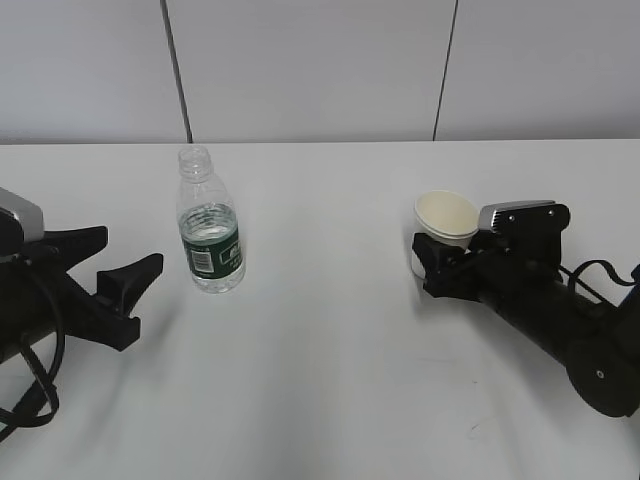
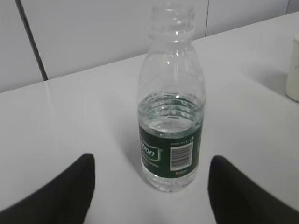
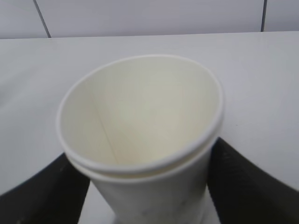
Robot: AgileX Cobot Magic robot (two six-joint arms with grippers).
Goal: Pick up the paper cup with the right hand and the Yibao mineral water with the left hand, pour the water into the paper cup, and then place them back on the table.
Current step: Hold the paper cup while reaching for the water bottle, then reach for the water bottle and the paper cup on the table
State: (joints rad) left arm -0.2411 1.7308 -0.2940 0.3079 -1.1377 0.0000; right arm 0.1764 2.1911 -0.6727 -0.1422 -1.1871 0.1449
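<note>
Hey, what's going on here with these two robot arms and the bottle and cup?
The right gripper has its jaws around a paper cup, which looks empty inside. The left gripper is open and sits a little short of a capless water bottle, not touching it. The bottle stands upright on the white table, partly filled. No pouring has happened yet.

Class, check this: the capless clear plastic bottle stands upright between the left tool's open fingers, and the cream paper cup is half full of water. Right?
Not quite. The cream paper cup is empty, as the right wrist view shows; the bottle stands upright just ahead of the left tool's open fingers, not between them.
</note>
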